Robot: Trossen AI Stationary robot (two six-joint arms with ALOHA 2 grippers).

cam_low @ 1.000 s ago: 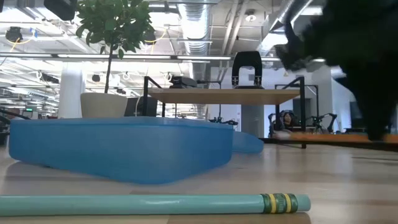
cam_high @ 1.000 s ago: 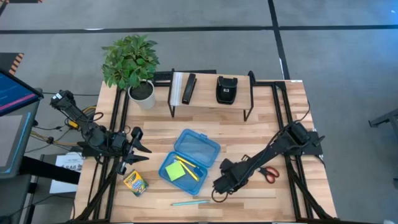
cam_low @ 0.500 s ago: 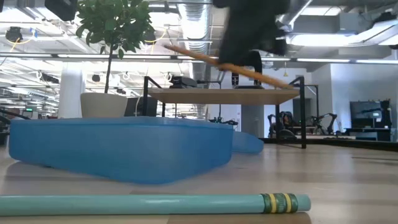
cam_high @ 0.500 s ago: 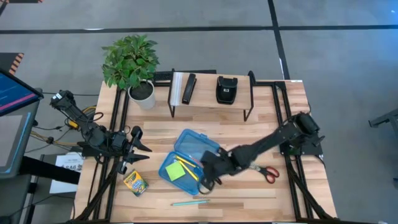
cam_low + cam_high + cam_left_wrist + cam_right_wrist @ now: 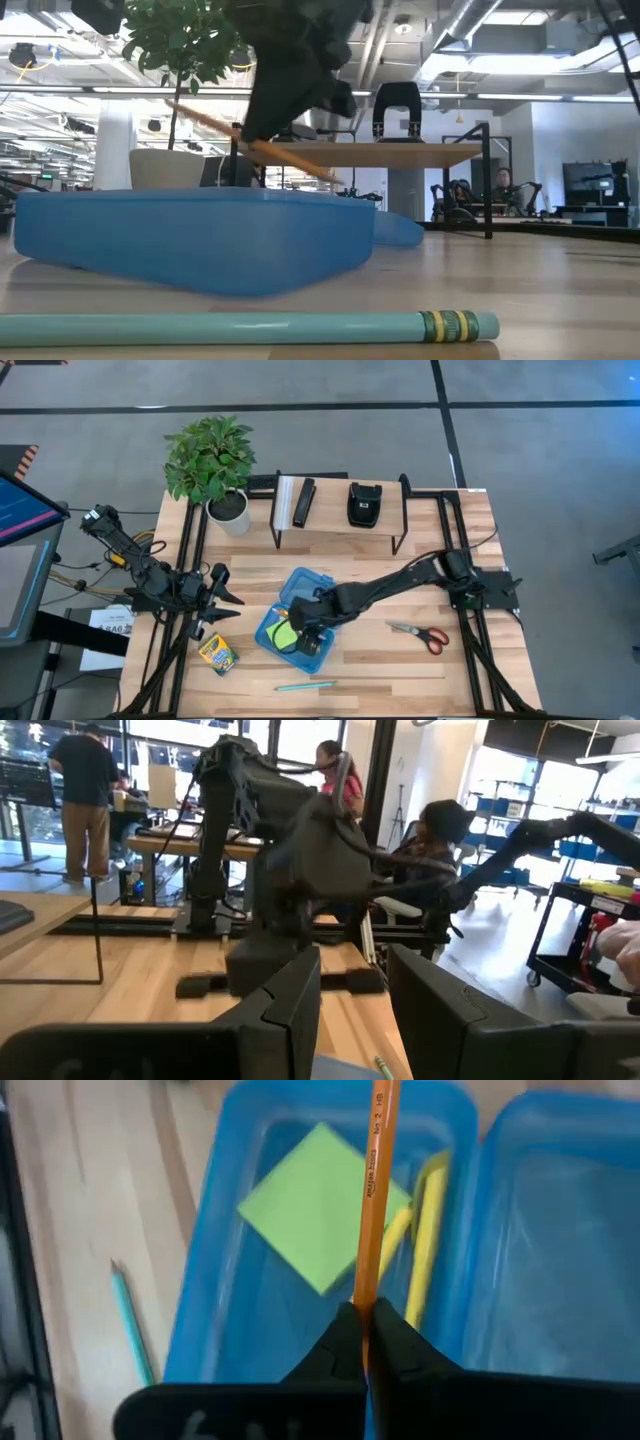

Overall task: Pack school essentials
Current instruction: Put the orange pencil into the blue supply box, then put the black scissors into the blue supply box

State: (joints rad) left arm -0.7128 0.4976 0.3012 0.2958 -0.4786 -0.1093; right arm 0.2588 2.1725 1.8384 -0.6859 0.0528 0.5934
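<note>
My right gripper [image 5: 305,630] [image 5: 365,1318] hangs over the open blue box [image 5: 300,618], shut on an orange pencil [image 5: 378,1180] [image 5: 205,118]. In the box's base lie a lime-green sticky-note pad [image 5: 318,1215] [image 5: 283,636] and yellow pencils [image 5: 428,1230]. The teal pencil [image 5: 305,685] [image 5: 240,327] lies flat near the table's near edge. The crayon box [image 5: 216,653] lies left of the blue box, and the red-handled scissors [image 5: 420,633] lie to its right. My left gripper [image 5: 226,600] [image 5: 355,1010] waits open at the table's left side. No loose eraser shows. My right gripper pinches the orange pencil's shaft [image 5: 366,1285] between its two fingers, coming from above and pointing down. The pencil is lifted clear above the box's base and slants in the low view, one end [image 5: 335,180] lower than the other.
At the far edge stand a potted plant [image 5: 212,460] and a low shelf [image 5: 340,525] carrying a black bar [image 5: 303,502] and a black hole punch. The box's open lid [image 5: 320,595] lies on the far side of its base. People show in the room behind.
My right gripper has risen from the table near the near edge and swung toward the table's left, carrying the orange pencil from beside the scissors to above the blue box's base. The pencil is lifted clear.
</note>
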